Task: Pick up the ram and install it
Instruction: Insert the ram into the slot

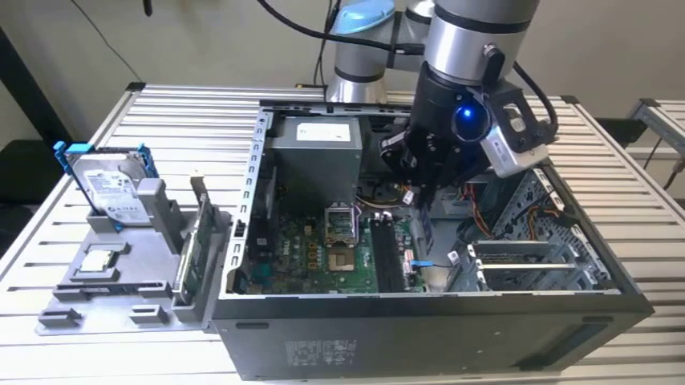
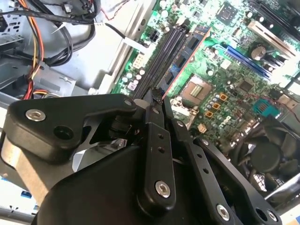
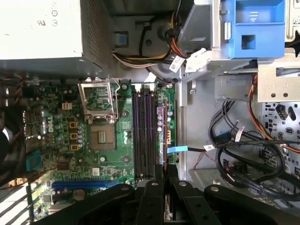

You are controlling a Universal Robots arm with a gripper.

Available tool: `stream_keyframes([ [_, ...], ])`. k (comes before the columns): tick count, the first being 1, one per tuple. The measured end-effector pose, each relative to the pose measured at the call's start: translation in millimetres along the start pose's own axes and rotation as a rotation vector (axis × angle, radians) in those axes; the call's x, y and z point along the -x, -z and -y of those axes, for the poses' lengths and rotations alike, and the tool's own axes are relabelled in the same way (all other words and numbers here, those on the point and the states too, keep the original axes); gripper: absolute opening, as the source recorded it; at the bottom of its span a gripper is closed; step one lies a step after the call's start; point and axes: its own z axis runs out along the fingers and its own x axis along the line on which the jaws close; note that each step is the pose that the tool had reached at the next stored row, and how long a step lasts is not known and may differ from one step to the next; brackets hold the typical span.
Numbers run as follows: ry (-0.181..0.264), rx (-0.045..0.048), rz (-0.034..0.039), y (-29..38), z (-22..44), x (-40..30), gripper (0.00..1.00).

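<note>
My gripper (image 1: 421, 200) is down inside the open computer case (image 1: 428, 329), over the motherboard. It is shut on the ram (image 2: 185, 51), a thin dark stick with small chips and a reddish edge that reaches out from between the fingertips. In the first wrist view the ram (image 3: 165, 159) shows edge-on, running out of the gripper (image 3: 165, 171) alongside the dark memory slots (image 3: 143, 136). It lies just beside those slots, on the side of the case wall. The second wrist view shows the gripper (image 2: 157, 96) closed, with the slots (image 2: 161, 56) next to the stick. Whether the ram touches a slot I cannot tell.
A silver power supply (image 1: 321, 156) stands at the back of the case. Bundled cables (image 3: 234, 145) and a blue drive bay (image 3: 253, 28) crowd the side next to the slots. The CPU socket (image 3: 101, 136) lies on the other side. Outside, a grey holder carries a hard drive (image 1: 107, 188) and a green card (image 1: 192, 249).
</note>
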Motion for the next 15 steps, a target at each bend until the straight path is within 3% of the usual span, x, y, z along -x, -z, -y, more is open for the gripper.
stream_keyframes([
  [8, 0.018, -0.0073, 0.0061, -11.6, -2.2, -3.8, 0.15],
  [15, 0.044, -0.0065, 0.0177, -23.7, -3.3, -6.9, 0.15],
])
